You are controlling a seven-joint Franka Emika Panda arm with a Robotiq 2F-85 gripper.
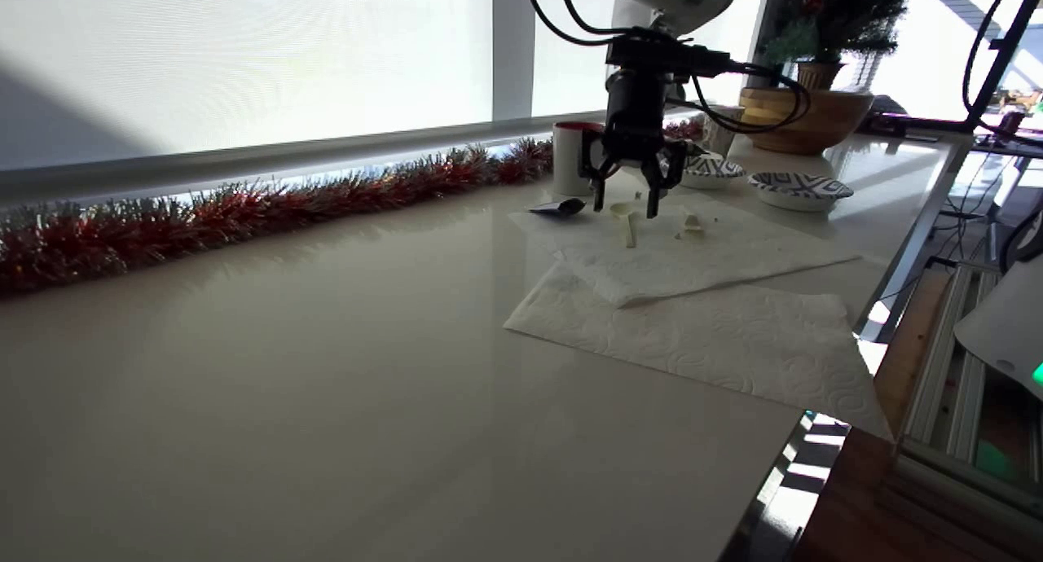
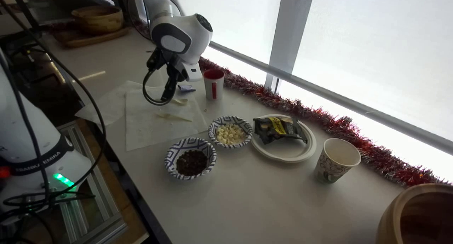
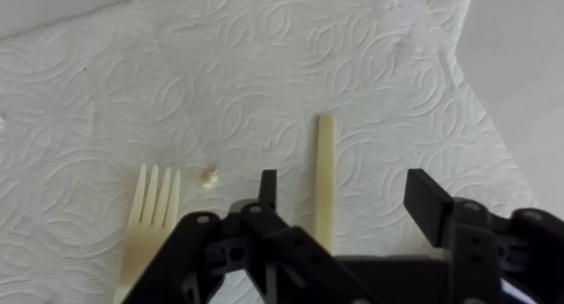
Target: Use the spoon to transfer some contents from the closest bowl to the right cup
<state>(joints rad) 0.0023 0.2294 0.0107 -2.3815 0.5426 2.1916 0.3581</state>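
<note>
In an exterior view we see the pincer (image 1: 626,208) above the table (image 1: 350,366), its jaws spread wide and holding nothing, with the spoon (image 1: 627,233) lying on a paper towel (image 1: 652,273) below it. In an exterior view we find a bowl of dark bits (image 2: 191,144) just beside a bowl of pale bits (image 2: 230,120), a packet (image 2: 277,129) on a plate (image 2: 288,154), and a paper cup (image 2: 331,166) standing near the plate. In the wrist view we see the spoon's handle between the fingers, clear of both, and a fork (image 3: 143,246) alongside.

Apparent lab, robot arm (image 2: 198,39), metal frame (image 2: 102,191)
</note>
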